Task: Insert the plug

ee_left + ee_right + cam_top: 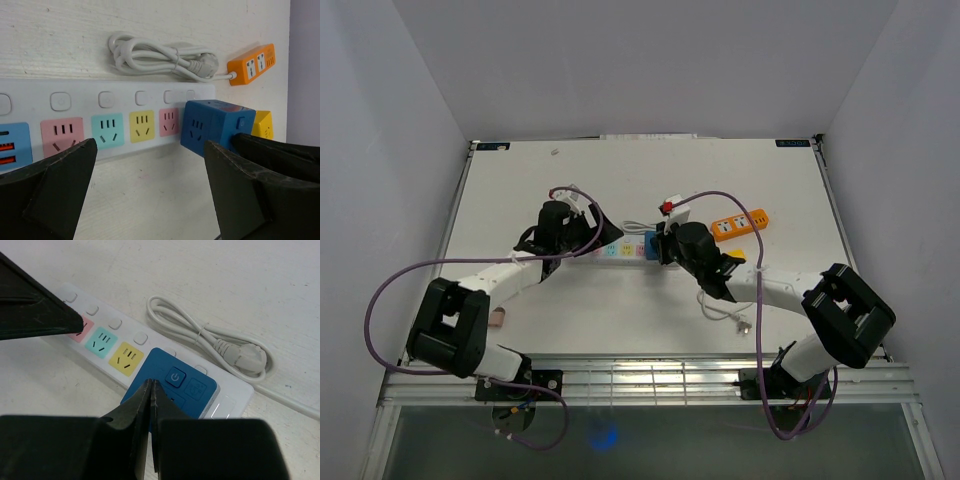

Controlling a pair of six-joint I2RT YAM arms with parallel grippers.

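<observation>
A white power strip with pink, teal and yellow sockets lies across the table's middle. A blue cube plug sits on the strip's right end and looks pressed down against it; it also shows in the right wrist view and the top view. My right gripper is shut and empty, its tips resting on the cube's top face. My left gripper is open and empty, well above the strip, its right finger near the cube.
The strip's coiled white cord lies behind it. An orange power strip and a yellow cube lie to the right. A loose white cable lies near the right arm. A small pinkish object sits at the front left.
</observation>
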